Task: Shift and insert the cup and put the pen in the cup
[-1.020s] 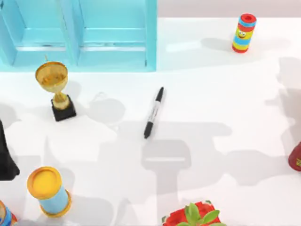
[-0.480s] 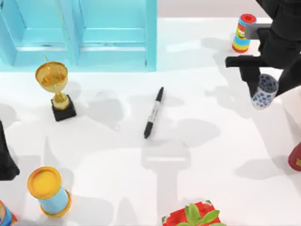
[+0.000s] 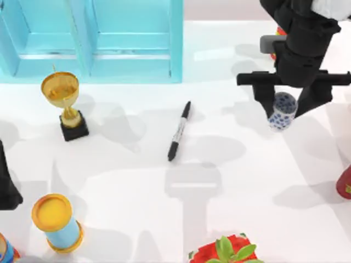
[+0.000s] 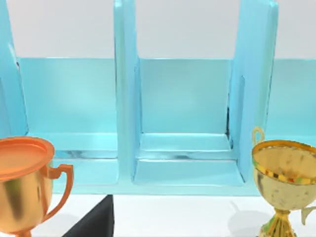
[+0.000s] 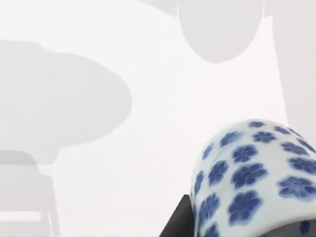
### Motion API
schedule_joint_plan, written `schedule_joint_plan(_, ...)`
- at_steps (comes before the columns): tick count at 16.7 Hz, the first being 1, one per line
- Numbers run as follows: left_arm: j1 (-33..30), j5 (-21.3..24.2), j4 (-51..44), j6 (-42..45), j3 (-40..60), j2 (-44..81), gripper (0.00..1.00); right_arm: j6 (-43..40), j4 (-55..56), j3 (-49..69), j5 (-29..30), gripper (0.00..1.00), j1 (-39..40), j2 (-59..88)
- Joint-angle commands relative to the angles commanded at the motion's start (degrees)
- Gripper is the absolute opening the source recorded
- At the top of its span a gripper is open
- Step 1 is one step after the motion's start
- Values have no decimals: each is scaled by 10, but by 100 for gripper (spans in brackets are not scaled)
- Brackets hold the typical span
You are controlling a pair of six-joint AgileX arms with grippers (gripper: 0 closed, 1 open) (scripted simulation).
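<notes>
My right gripper (image 3: 285, 104) hangs above the right half of the table, shut on the cup (image 3: 282, 111), a small white cylinder with blue flowers held off the surface. The cup (image 5: 249, 177) fills the near corner of the right wrist view, with white tabletop beyond it. The pen (image 3: 179, 131), slim and black with a white band, lies flat near the table's middle, well to the left of the cup. My left arm (image 3: 6, 183) is parked at the left edge.
A light-blue shelf unit (image 3: 98, 38) spans the back left. A gold trophy (image 3: 64, 101) stands in front of it. A yellow-rimmed blue cylinder (image 3: 56, 222) sits front left, a potted plant (image 3: 225, 251) front centre, a red object (image 3: 345, 183) at the right edge.
My right arm has come in from the back right carrying the cup and moved it left, toward the table's middle. The pen and left arm have not moved.
</notes>
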Motion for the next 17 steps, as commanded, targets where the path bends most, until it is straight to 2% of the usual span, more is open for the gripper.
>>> schedule_joint_plan(6,0,0,0,0,0,0,100,1,87,-68,1,0,3,12)
schedule_joint_plan(10,0,0,0,0,0,0,100,1,93,-74,2,0,3,15)
schedule_joint_plan(17,0,0,0,0,0,0,100,1,93,-74,2,53,3,15)
